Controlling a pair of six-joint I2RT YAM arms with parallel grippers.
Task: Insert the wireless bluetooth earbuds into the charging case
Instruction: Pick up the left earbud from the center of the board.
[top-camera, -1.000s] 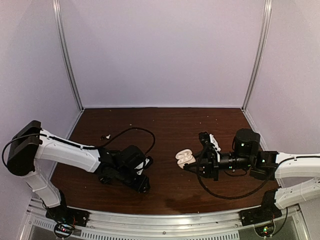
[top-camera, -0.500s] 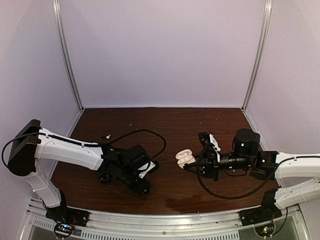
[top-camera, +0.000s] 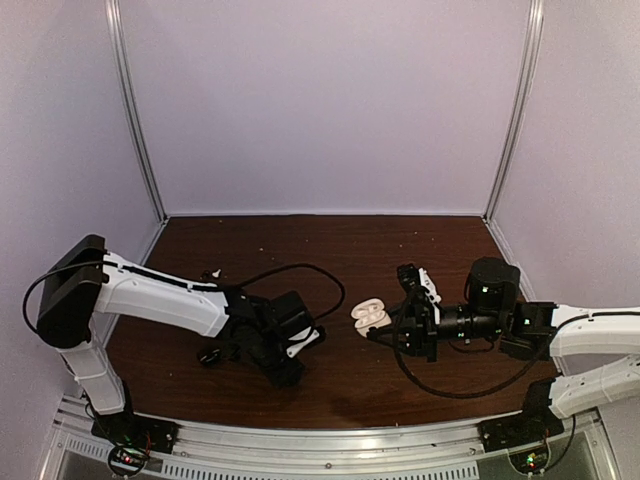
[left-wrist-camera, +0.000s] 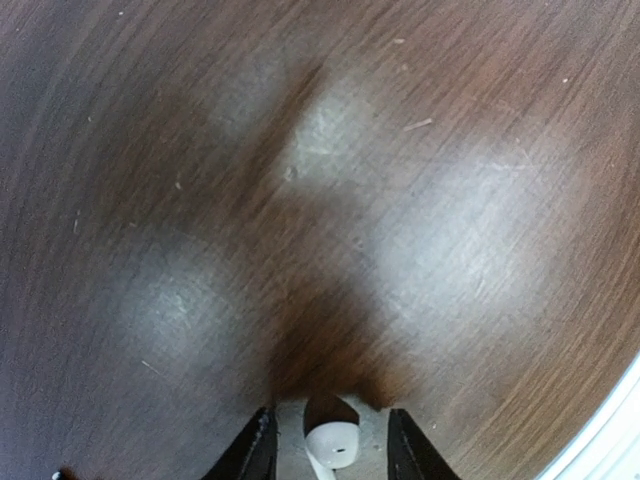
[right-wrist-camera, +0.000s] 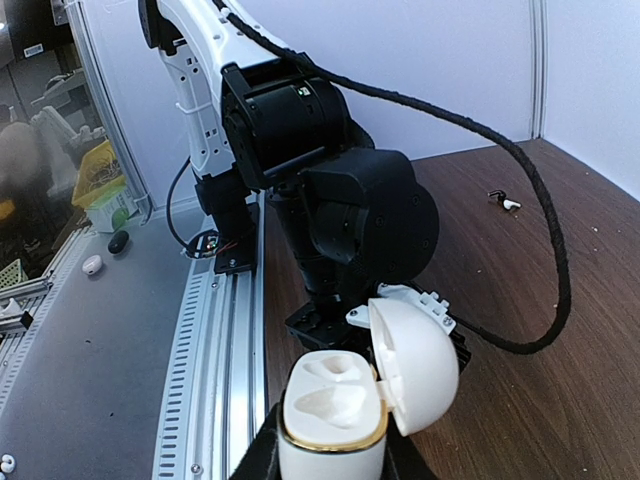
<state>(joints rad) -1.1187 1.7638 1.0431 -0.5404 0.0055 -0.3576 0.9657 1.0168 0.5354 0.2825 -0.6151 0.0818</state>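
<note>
The right gripper (right-wrist-camera: 332, 462) is clamped shut on the base of the white charging case (right-wrist-camera: 333, 412). The case's lid (right-wrist-camera: 417, 366) is hinged open, and its moulded sockets face upward. Near the case, on its left in the overhead view, the left gripper (left-wrist-camera: 330, 430) is open around a white earbud (left-wrist-camera: 335, 447) just above the dark wooden surface (left-wrist-camera: 420, 220). A second earbud (top-camera: 210, 273) lies on the surface well apart from the case, beyond the left arm.
</note>
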